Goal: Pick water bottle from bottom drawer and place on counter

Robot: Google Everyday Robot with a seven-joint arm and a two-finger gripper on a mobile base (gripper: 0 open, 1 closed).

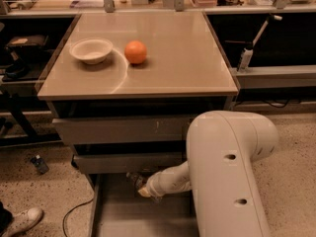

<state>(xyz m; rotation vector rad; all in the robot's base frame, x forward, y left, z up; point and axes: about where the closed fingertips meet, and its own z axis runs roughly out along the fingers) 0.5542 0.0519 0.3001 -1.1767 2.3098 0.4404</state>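
The water bottle (133, 177), small and clear, shows at the back of the open bottom drawer (128, 218), just under the front of the middle drawer. My gripper (141, 186) is inside that drawer at the end of the white forearm, shut on the bottle and holding it off the grey floor. Much of the bottle is hidden by the gripper. My large white arm link (224, 172) stands to the right of the drawer. The counter (182, 58) is the beige top of the cabinet above.
A white bowl (91, 50) and an orange (135, 52) sit on the counter's left half. Two shallower drawers (118, 130) are above the gripper. A white squeeze bottle (245, 58) stands to the right. A shoe (22, 220) and a cable lie on the floor at left.
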